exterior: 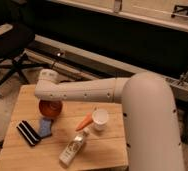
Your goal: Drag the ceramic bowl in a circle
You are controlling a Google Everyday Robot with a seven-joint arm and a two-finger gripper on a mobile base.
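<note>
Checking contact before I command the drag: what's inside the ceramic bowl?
Only the red front wall of the ceramic bowl shows, in the air above the wooden table. The arm covers its inside. The gripper is hidden under the arm's end too, so contents or contact cannot be seen.

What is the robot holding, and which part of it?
Cannot tell for sure. The gripper points down at the ceramic bowl, but the arm hides whether it pinches the rim.

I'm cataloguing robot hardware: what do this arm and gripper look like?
The arm is a thick white tube with a row of small dark dots along it, a rounded end and a bulky white shoulder. The gripper is at the ceramic bowl, mostly hidden under that end.
</note>
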